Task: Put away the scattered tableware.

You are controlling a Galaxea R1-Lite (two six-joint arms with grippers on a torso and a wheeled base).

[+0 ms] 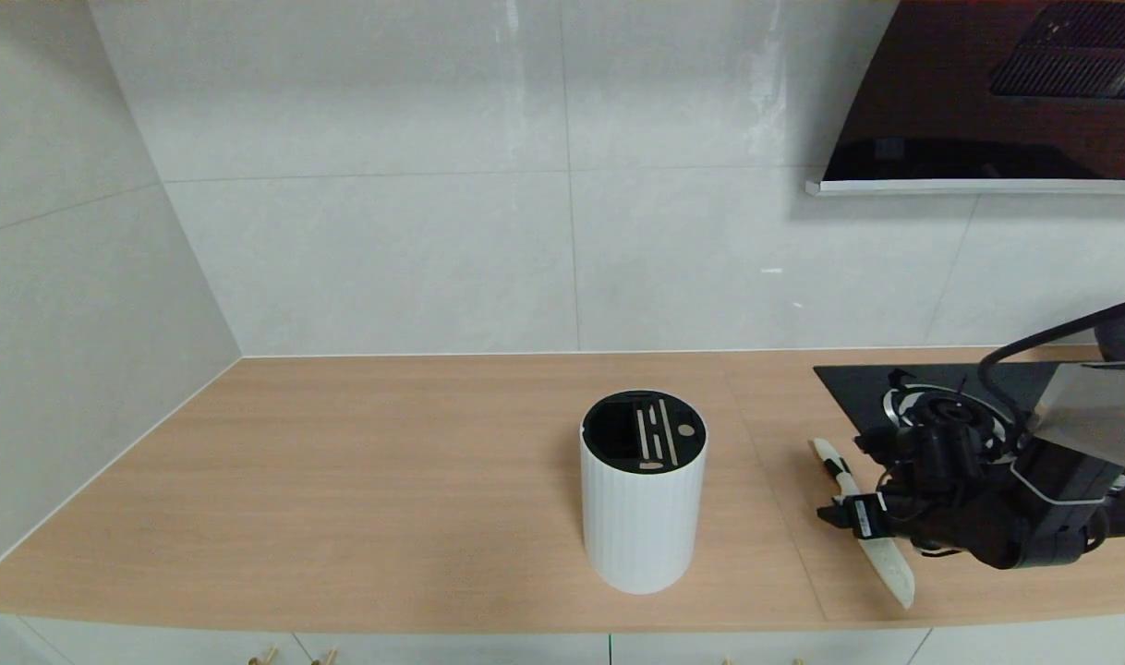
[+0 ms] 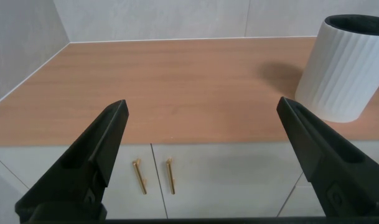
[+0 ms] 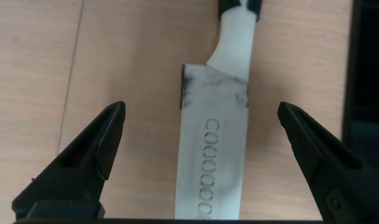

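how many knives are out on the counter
1. The white knife lies flat on the counter between the white holder and the stove, beneath the open right gripper. Others may be hidden inside the holder.

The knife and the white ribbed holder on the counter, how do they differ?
The knife lies flat on the counter; the holder stands upright. The knife is long and thin, the holder a broad ribbed cylinder. The knife lies beside the stove, the holder near the counter's middle, apart from it. Both are mainly white with black parts and rest on the wooden counter.
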